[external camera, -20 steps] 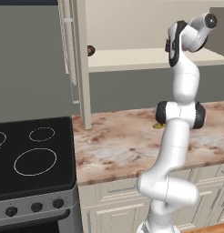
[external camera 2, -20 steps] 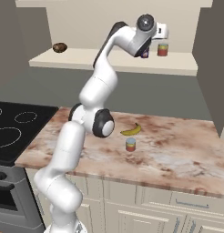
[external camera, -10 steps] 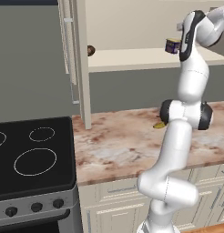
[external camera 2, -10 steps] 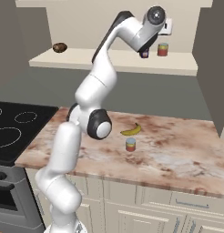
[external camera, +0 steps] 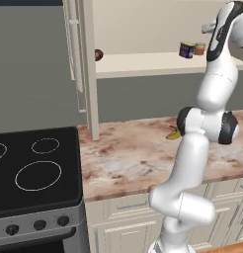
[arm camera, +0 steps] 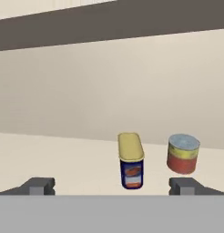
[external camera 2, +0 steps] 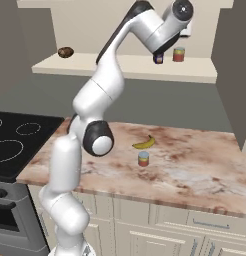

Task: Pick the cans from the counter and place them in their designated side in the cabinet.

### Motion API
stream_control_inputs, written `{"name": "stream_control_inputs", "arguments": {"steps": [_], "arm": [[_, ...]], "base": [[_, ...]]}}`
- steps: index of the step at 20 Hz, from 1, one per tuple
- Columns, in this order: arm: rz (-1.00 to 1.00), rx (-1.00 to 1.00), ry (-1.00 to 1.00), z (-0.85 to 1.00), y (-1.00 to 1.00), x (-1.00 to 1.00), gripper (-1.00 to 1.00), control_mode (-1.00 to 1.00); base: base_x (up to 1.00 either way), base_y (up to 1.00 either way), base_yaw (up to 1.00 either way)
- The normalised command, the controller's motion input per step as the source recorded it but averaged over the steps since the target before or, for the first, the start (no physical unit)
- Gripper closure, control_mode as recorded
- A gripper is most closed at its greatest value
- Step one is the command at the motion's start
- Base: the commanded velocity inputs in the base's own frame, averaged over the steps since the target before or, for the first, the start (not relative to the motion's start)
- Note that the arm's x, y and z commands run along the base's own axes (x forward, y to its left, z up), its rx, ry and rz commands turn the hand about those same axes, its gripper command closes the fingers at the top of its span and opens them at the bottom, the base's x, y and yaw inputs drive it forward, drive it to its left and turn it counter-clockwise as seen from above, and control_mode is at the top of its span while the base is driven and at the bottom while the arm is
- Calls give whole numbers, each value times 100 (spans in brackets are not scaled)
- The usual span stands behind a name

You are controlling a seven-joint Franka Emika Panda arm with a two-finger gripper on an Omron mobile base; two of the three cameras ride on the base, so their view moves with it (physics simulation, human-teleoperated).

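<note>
The arm has swung up and back from the shelf since a second ago, leaving the dark blue can point(external camera: 186, 49) standing free on the cabinet point(external camera 2: 125, 66) shelf. It stands upright, long axis vertical, yellow top point(arm camera: 130, 146) uppermost. Just beside the blue can on the shelf stands a red can point(external camera 2: 179, 54) with a yellowish label, also upright. The gripper point(arm camera: 111, 186) faces the blue can from a little way off, jaws spread wide and empty. Far along the shelf from the blue can lies a small brown round object point(external camera 2: 65, 52). Below the blue can runs the marbled counter point(external camera 2: 195, 160), where the red-orange can point(external camera 2: 143, 159) stands upright near a banana point(external camera 2: 144, 143). The black stove top point(external camera: 34, 170) adjoins the counter.
</note>
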Motion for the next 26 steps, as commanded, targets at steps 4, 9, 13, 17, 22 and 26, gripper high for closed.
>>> {"name": "stream_control_inputs", "arguments": {"steps": [4,9,13,17,22,26], "arm": [[11,0,0,-14,24,-62,-100,-100],[10,0,0,-19,37,-59,-100,-100],[10,0,1,-21,41,-59,-100,-100],[10,-1,0,-25,42,-64,-100,-100],[8,-2,0,-26,43,-63,-100,-100],[6,-3,0,-28,50,-64,-100,-100]], "base": [[0,0,0],[0,0,0],[0,0,0],[0,0,0],[0,0,0],[0,0,0]]}}
